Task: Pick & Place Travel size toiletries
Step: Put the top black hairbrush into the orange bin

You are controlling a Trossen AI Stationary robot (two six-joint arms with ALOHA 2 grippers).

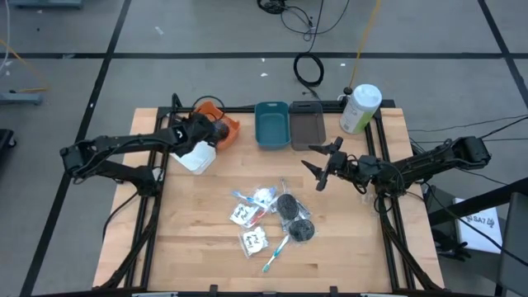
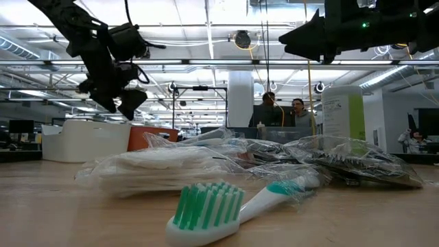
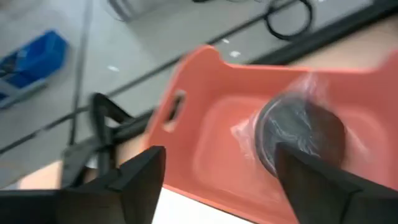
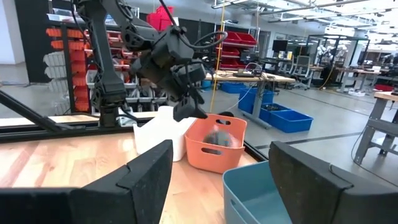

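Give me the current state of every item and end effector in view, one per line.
Left end effector: open, above the orange bin.
Orange bin: holds one wrapped dark disc.
Right end effector: open, empty, hanging over the table near the grey bin.
Teal bin: looks empty.
Grey bin: looks empty.
White bin: contents hidden.
Toiletries pile: loose on the table, unsorted.
Green-and-white bottle: upright.

Bright, even light falls from ceiling strip lamps [image 2: 206, 62]. The left wrist view is motion-blurred; in the low view, the near teal-white plastic toothbrush [image 2: 226, 206] is slightly soft.
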